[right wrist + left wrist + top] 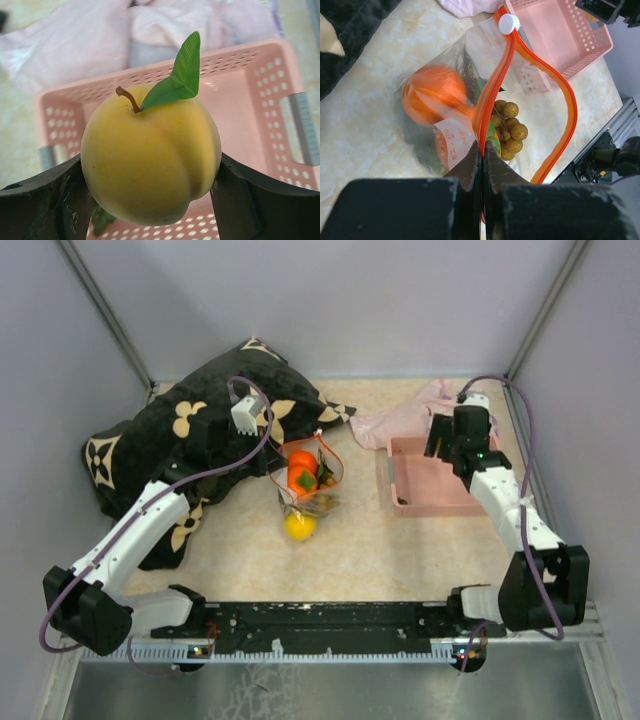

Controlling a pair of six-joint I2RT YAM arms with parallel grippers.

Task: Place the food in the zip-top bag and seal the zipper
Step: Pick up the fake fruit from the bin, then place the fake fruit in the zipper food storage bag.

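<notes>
The clear zip-top bag point(310, 478) lies mid-table with its orange-red zipper point(492, 85) gaping in a loop and a white slider point(508, 23) at the far end. My left gripper point(483, 148) is shut on the zipper strip; it also shows in the top view point(272, 466). Inside the bag are two orange fruits point(432, 95) and a brownish grape bunch point(510, 130). A yellow lemon point(300, 525) lies at the bag's near end; I cannot tell if it is inside. My right gripper point(150, 172) is shut on a yellow round fruit point(150, 155) with a green leaf, above the pink basket point(260, 100).
A black cushion with beige flowers point(160, 440) fills the left rear, under my left arm. A pale pink cloth point(405, 418) lies behind the basket point(420, 480). Grey walls close in the sides and back. A black rail point(320, 620) runs along the near edge.
</notes>
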